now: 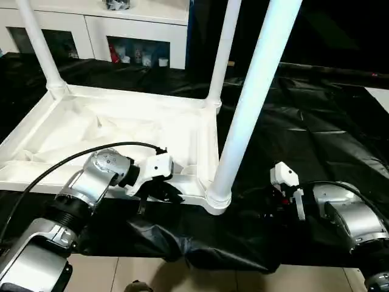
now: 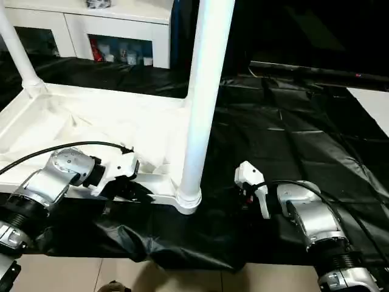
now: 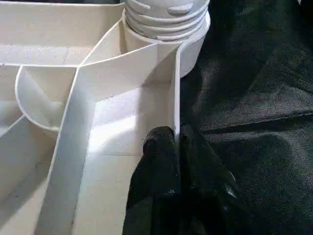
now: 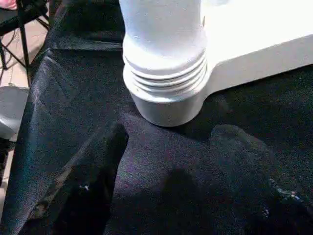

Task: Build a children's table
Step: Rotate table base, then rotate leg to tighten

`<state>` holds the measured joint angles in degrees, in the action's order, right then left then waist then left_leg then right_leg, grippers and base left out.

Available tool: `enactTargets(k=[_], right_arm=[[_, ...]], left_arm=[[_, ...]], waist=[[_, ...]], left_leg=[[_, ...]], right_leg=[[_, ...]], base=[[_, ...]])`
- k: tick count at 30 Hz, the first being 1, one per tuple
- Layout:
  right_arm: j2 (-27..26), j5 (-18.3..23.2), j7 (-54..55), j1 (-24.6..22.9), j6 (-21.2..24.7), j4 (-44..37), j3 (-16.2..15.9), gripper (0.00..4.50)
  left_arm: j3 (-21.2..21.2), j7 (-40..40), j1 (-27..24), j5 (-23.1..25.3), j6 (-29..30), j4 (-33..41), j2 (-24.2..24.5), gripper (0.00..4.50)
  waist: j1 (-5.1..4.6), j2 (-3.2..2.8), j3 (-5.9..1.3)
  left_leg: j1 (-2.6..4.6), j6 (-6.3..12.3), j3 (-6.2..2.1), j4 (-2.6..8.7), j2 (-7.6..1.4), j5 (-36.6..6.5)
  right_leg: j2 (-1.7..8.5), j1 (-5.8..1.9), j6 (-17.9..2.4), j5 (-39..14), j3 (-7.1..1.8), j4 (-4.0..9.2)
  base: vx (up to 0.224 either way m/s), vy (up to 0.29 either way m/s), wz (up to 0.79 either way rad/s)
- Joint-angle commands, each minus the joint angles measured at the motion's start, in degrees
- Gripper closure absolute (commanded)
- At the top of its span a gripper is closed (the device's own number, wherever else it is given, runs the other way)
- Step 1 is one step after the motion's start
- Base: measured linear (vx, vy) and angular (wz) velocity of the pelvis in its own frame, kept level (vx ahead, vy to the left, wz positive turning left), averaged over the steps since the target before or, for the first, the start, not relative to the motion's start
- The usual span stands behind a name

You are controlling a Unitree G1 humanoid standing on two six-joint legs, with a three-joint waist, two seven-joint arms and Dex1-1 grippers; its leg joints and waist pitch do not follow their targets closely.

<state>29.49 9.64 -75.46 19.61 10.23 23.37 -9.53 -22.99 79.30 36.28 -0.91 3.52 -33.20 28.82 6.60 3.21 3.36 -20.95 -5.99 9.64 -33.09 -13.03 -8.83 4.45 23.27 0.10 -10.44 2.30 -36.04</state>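
Black cloth [image 1: 316,134] beside tabletop rim [image 3: 177,98]

This is looking like an indoor test room dressed up as a home. A crinkled black plastic sheet [image 1: 316,115] is covering the work surface under and beyond the right gripper [image 4: 166,161], and it is hanging over pale floor tiles [image 1: 152,277] below both forearms. Far beyond the left gripper [image 3: 177,147], a white cabinet with glass doors [image 1: 137,36] is showing small items on its shelves.
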Motion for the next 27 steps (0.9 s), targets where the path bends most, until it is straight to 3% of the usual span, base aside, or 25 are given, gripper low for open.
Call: enactTargets(k=[1,6,8,9,11,15,16,17,19,20,22,23,26,27], right_arm=[[0.5,1.0,-0.2,0.5,1.7,-0.4,0.0,1.27],[-0.8,2.3,1.4,2.9,3.2,0.7,1.8,1.11],[-1.9,2.7,3.6,4.2,2.6,2.0,3.2,1.01],[-2.0,2.7,3.8,4.4,2.6,2.2,3.3,0.84],[-3.6,3.8,5.2,5.3,2.8,2.7,4.4,0.65],[-5.6,2.3,7.4,5.6,0.8,2.5,2.7,0.37],[-5.8,2.0,7.9,5.7,0.3,2.7,2.5,0.37],[-6.6,1.1,9.1,6.0,-1.3,3.4,2.1,0.37],[-8.5,-0.4,11.5,6.9,-3.6,5.3,1.4,0.37],[-9.3,-1.2,13.0,7.5,-4.3,6.4,1.2,0.37],[-10.3,-2.1,14.9,8.3,-5.3,7.9,1.2,0.37],[-11.1,-2.6,16.2,9.0,-6.6,9.2,1.3,0.37],[-12.4,-3.2,18.1,10.8,-8.1,12.4,1.2,0.37],[-12.5,-3.4,18.3,11.2,-8.3,13.0,0.9,0.37]], left_arm=[[1.2,-0.4,-1.3,-1.4,4.6,1.1,0.1,4.47],[2.8,-2.5,-5.3,-3.1,10.6,4.9,-0.5,4.50],[3.4,-8.7,-7.2,-1.1,11.8,6.1,-1.7,4.50],[3.5,-9.6,-7.3,-0.8,11.8,6.1,-1.8,4.50],[3.9,-14.0,-8.7,0.5,13.6,7.6,-2.9,4.50],[5.8,-19.6,-11.0,0.9,19.1,13.2,-5.2,4.50],[6.1,-20.0,-11.3,0.9,19.7,13.8,-5.4,4.50],[6.3,-20.0,-11.8,0.6,19.9,15.2,-5.7,4.50],[5.9,-19.3,-12.8,-0.1,18.4,17.7,-5.7,4.50],[5.7,-18.9,-12.9,-0.2,17.8,17.9,-5.5,4.50],[5.4,-18.6,-13.1,-0.3,17.0,18.4,-5.2,4.50],[5.2,-18.0,-13.3,-0.7,16.2,19.1,-5.0,4.50],[5.6,-16.8,-13.6,-1.4,16.0,20.3,-4.7,4.50],[5.7,-16.5,-13.6,-1.4,15.6,20.3,-4.6,4.50]], waist=[[0.36,-0.68,-3.79],[-0.20,-0.38,-3.86],[-0.52,0.33,-3.74],[-0.47,0.07,-3.72],[-0.57,0.17,-3.71],[-0.96,0.19,-3.54],[-1.19,0.24,-3.54],[-1.10,0.67,-3.60],[-1.20,0.51,-3.59],[-1.34,0.91,-3.61],[-1.35,0.50,-3.68],[-1.31,0.89,-3.84],[-1.25,0.51,-4.06],[-1.22,1.04,-4.13]], left_leg=[[0.65,0.01,0.42,3.79,0.03,-18.4],[0.31,0.25,0.34,3.81,0.01,-17.3],[0.31,0.76,0.55,3.69,0.14,-16.9],[0.37,0.74,0.50,3.68,0.12,-17.1],[0.34,0.77,0.47,3.74,0.12,-17.1],[0.40,0.49,0.40,3.82,0.15,-18.4],[0.13,0.48,0.32,3.91,0.23,-18.1],[0.15,0.65,0.33,3.84,0.24,-17.5],[0.22,0.81,0.36,3.78,0.38,-17.7],[0.02,0.89,0.45,3.80,0.46,-17.4],[0.23,0.76,0.40,3.90,0.35,-17.4],[0.20,0.90,0.49,3.86,0.26,-16.6],[0.09,1.13,0.66,3.74,0.34,-14.6],[0.10,1.27,0.79,3.64,0.30,-14.0]], right_leg=[[2.55,-2.56,-12.0,-16.1,-1.39,4.76],[2.66,-2.75,-11.9,-15.9,-1.33,4.58],[2.63,-2.50,-11.2,-17.9,-1.36,4.96],[2.69,-2.42,-11.0,-18.6,-1.37,4.94],[2.80,-2.47,-9.7,-20.9,-1.39,5.15],[2.86,-2.17,-7.9,-25.6,-1.28,5.70],[2.81,-2.29,-7.4,-26.1,-1.21,5.79],[2.90,-2.18,-6.8,-26.7,-1.20,5.79],[2.90,-1.94,-6.5,-27.7,-1.24,6.05],[2.73,-2.02,-6.3,-27.2,-1.23,6.07],[2.62,-1.78,-6.9,-25.6,-1.29,5.84],[2.61,-1.82,-7.3,-23.4,-1.35,5.66],[2.45,-2.01,-9.2,-17.4,-1.45,4.92],[2.37,-2.03,-9.5,-16.2,-1.44,4.81]], base=[[0.000,0.000,0.00],[0.000,0.000,0.00],[0.000,0.000,0.00],[0.000,0.000,0.00],[0.000,0.000,0.00],[0.000,0.000,0.00],[0.000,0.000,0.00],[0.000,0.000,0.00],[0.000,0.000,0.00],[0.000,0.000,0.00],[0.000,0.000,0.00],[0.000,0.000,0.00],[0.000,0.000,0.00],[0.000,0.000,0.00]])
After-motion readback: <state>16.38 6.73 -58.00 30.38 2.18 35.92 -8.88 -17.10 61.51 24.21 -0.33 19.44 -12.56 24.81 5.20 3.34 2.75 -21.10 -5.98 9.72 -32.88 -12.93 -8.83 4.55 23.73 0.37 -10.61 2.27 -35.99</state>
